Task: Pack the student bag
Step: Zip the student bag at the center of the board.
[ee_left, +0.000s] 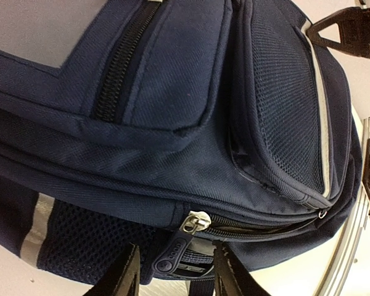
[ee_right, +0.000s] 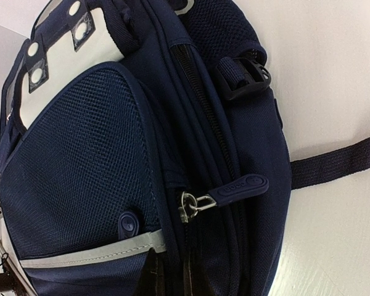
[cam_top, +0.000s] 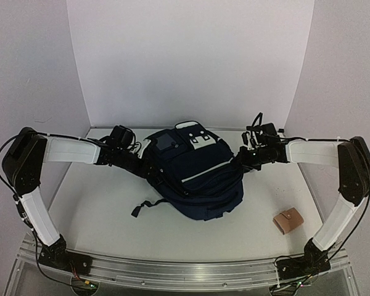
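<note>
Student bag lies mid-table, top toward 12 o'clock. At its 9 o'clock the left tool is released, fingers flanking a zipper pull. At 3 o'clock the right tool is clenched on its fabric. A tan wallet lies at 4 o'clock.
</note>
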